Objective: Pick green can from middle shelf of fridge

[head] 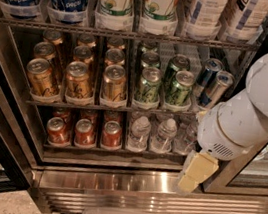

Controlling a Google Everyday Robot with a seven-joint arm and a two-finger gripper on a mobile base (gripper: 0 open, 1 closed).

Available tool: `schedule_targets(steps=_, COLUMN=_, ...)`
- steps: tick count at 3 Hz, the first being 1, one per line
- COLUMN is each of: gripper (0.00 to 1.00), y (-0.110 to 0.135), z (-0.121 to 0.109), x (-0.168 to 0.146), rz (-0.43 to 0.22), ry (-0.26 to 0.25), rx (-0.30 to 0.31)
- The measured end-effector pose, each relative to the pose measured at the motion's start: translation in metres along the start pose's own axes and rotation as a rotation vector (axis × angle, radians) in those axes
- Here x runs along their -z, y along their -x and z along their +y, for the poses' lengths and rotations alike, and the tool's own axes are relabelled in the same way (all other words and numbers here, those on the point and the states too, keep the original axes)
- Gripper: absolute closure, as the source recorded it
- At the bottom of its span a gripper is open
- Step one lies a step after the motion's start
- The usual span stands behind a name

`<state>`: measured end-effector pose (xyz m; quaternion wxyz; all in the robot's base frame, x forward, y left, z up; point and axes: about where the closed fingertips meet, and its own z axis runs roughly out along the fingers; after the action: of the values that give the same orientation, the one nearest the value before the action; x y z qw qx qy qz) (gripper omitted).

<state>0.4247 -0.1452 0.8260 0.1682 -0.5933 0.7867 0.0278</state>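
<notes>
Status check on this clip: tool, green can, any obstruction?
Pale yellow tool low right, near the stainless-steel base panel, outside the racks. Nearest green soda can upright on dark wire middle shelf, untouched. Nothing in front of it.

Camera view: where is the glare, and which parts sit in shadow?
Camera view: glare streaks the steel base panel. The green can at the front of the middle shelf is well lit, while the shelf's back falls into shadow. The gripper, low right in front of the panel, is evenly lit below the washed-out white arm.

White arm (253, 123), cream jaws lower right
</notes>
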Motion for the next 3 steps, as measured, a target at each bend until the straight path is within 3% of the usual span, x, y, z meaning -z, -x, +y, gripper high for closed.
schedule_targets(steps=1, gripper=0.0, y=0.0, z=0.0, x=0.0, rz=0.0, ry=0.0, rx=0.0)
schedule_targets(steps=2, gripper=0.0, y=0.002, z=-0.002, x=-0.007, rz=-0.042, ry=-0.044, rx=-0.03)
schedule_targets(steps=3, gripper=0.0, y=0.016, z=-0.002, x=-0.03, rz=-0.156, ry=-0.087, rx=-0.119)
